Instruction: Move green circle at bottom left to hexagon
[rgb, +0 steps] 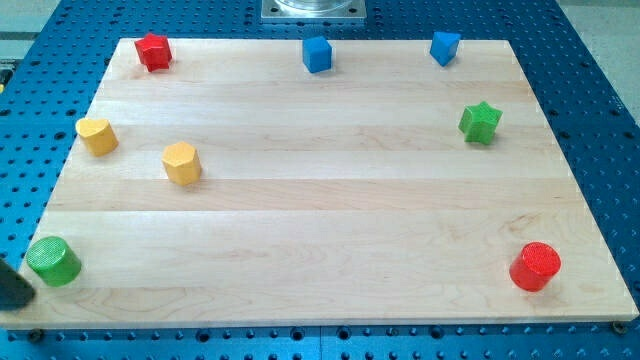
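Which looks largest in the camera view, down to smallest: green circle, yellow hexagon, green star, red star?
1. Green circle, though it sits nearest the view's bottom, so nearness may inflate it.
2. Yellow hexagon and green star: alike, unranked.
3. Red star, smallest.

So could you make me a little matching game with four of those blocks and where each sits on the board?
Blocks:
1. green circle
2. green star
3. red circle
4. yellow hexagon

Places:
A. the view's bottom right corner
B. the view's left half, about mid-height
C. the view's bottom left corner, right beside my tip
D. near the view's right edge, upper part

Pairs: 1-C, 2-D, 3-A, 4-B
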